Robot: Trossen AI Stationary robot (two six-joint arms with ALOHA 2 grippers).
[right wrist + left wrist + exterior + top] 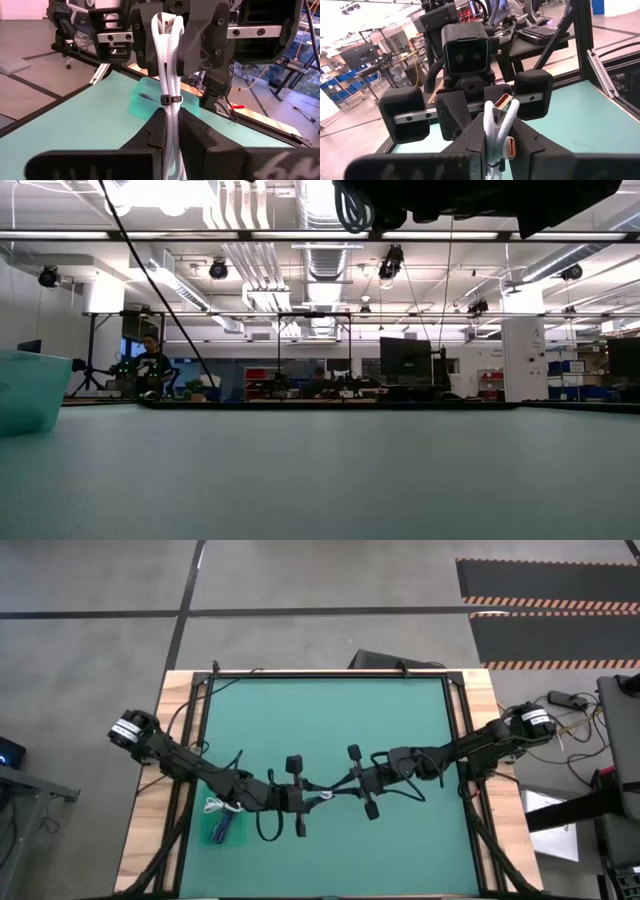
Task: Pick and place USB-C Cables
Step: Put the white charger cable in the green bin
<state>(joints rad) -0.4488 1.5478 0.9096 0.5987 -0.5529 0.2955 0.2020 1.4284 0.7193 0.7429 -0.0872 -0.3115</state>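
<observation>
One white USB-C cable bundle hangs in the air between my two grippers over the middle of the table. My left gripper is shut on it from the left and my right gripper from the right. A dark tie binds the strands. Two metal plugs show at the bundle's upper part. The second white cable lies on the table's left side, in the teal bin. In the low view only the arms' dark undersides show at the top. My left gripper pinches the bundle just above the tie between its two fingers, level, from the table's left, across the cable. The bundle is lifted clear of the table. My right gripper pinches the bundle just below the tie, away from the plugs, between its two fingers. It comes level from the table's right, across the cable. The strands run up and down past both grippers' fingers.
The teal bin stands near the table's left edge with something dark blue inside; it shows at the left of the low view as a teal wall. A black frame borders the green mat. People and desks are far behind.
</observation>
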